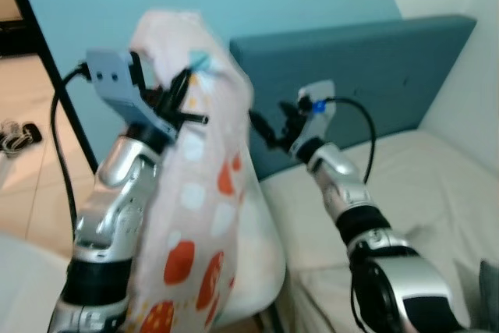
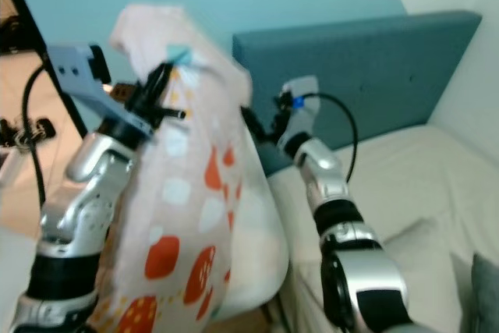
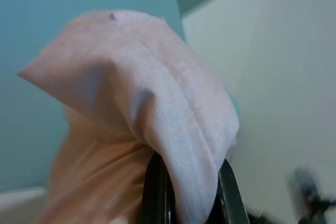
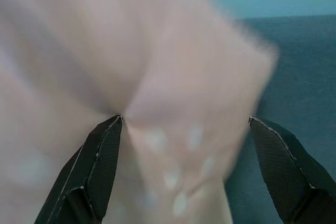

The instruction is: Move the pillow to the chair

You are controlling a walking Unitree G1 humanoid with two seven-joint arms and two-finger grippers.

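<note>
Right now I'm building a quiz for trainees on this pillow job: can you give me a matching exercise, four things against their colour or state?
Things:
1. pillow
2. left gripper
3. right gripper
4. headboard

States or colours:
A. teal blue, standing behind the pale bed
B. fingers spread apart, beside the pillow
C. pale pink with orange and white patches, held up in the air
D. pinched on a fold of the fabric near the pillow's top corner

Pairs: 1-C, 2-D, 3-B, 4-A
</note>
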